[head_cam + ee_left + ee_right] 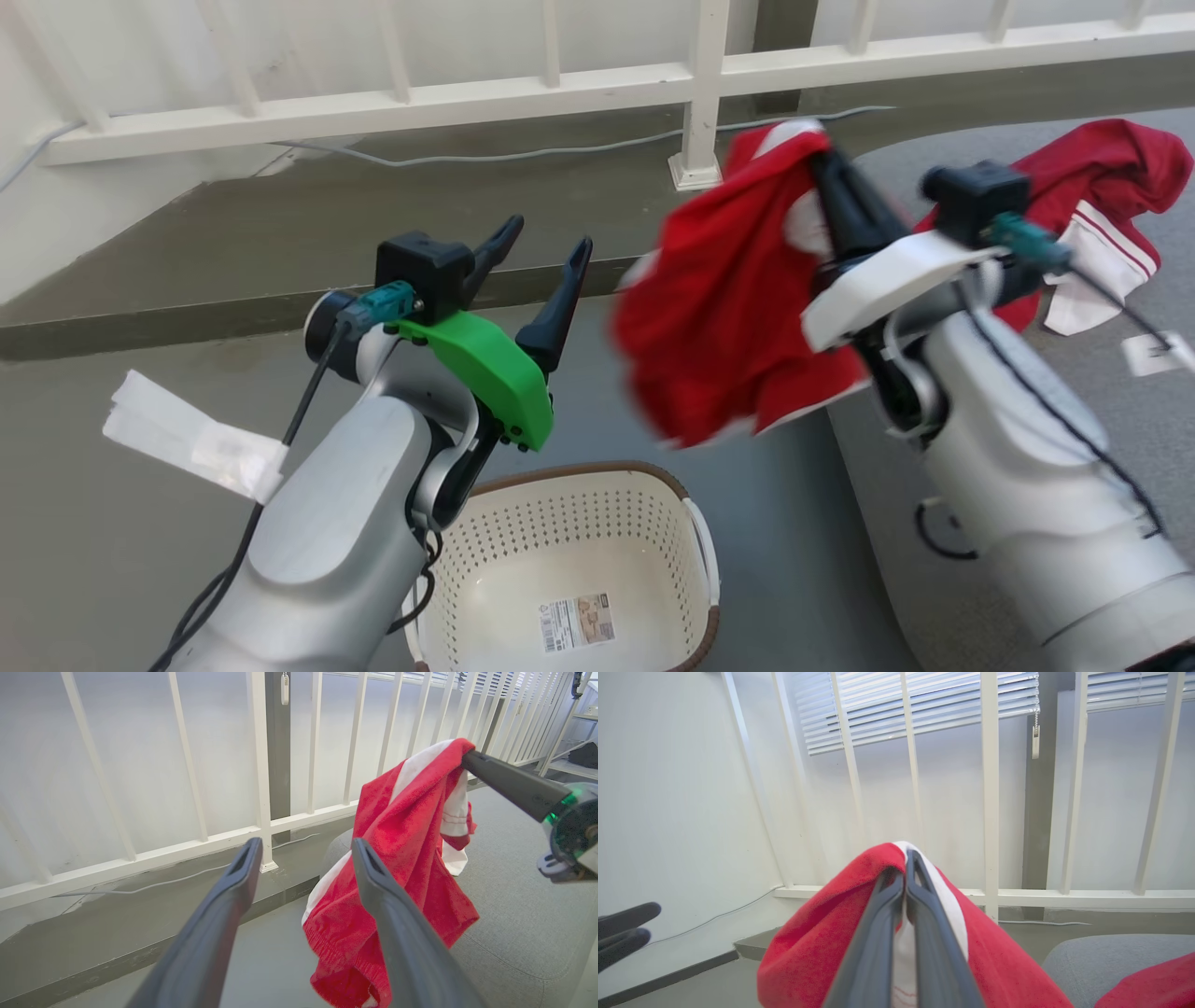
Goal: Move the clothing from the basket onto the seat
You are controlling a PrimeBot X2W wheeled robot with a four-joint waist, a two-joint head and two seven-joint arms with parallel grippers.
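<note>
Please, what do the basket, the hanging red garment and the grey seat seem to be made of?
Basket: likely moulded plastic, matte cream, rows of punched holes; brown rim looks woven.
Red garment: soft fabric, perhaps terry-like, fuzzy and draping in folds.
Seat: woven upholstery cloth, matte, fine grain with a stitched seam.

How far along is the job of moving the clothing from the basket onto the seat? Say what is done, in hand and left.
Done: the basket is empty, and one red garment lies on the seat.
In hand: the right gripper is shut on a second red garment, which hangs in the air. The left gripper is open and holds nothing.
Left: lay the second red garment on the seat.
</note>
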